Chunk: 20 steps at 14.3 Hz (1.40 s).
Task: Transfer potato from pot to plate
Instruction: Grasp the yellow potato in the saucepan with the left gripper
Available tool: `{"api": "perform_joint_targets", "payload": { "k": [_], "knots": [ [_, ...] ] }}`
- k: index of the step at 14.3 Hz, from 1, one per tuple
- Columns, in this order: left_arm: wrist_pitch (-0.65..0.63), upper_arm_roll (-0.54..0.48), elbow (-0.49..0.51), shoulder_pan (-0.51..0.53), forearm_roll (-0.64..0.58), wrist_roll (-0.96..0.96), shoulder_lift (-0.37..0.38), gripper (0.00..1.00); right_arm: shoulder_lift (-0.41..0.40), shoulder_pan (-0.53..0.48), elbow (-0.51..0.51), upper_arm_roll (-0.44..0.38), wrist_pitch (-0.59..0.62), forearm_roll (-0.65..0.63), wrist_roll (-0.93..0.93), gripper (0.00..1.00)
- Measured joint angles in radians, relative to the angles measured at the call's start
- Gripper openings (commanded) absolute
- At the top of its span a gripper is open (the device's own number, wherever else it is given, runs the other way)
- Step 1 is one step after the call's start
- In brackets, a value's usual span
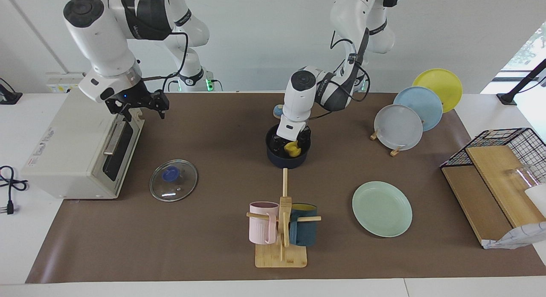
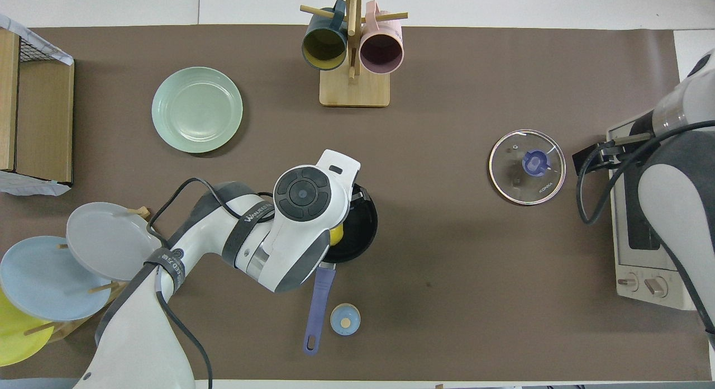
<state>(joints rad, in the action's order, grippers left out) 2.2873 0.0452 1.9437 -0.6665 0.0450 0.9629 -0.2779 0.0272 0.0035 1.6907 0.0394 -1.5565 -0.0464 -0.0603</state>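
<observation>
The left hand (image 1: 291,148) is straddling the potato (image 1: 292,147) inside the pot (image 1: 286,159), fingers wide; it should close squarely before lifting toward the plate (image 1: 381,208).

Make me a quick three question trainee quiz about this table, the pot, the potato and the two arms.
1. True or false: the potato lies on the mint plate.
2. Which gripper is down in the pot?
A. left gripper
B. right gripper
3. Fill in: the glass lid lies on the mat in front of the ____.

Key: 1 false, it sits in the pot. 2 A. 3 toaster oven.
</observation>
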Motion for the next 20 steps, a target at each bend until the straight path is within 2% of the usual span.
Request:
{"api": "perform_joint_targets", "payload": {
  "k": [5,9,17,18,20],
  "knots": [
    [-0.01,0.0,0.003,-0.009,0.0,0.001,-0.007,1.0,0.003,0.02,-0.016,-0.057,0.027,0.0,0.046,1.0],
    [-0.099,-0.001,-0.007,-0.009,-0.036,-0.01,-0.007,1.0,-0.016,0.029,-0.023,-0.06,0.027,0.001,0.048,1.0],
    [-0.097,0.004,0.005,-0.03,-0.048,-0.056,-0.012,1.0,-0.028,0.031,-0.031,-0.065,0.032,0.001,0.051,1.0],
    [-0.096,0.004,0.006,-0.033,-0.048,-0.056,-0.012,0.98,-0.028,0.031,-0.033,-0.067,0.033,0.001,0.051,1.0],
    [-0.096,0.004,0.006,-0.034,-0.048,-0.056,-0.012,0.85,-0.028,0.031,-0.038,-0.068,0.033,0.001,0.052,1.0]
  ]
}}
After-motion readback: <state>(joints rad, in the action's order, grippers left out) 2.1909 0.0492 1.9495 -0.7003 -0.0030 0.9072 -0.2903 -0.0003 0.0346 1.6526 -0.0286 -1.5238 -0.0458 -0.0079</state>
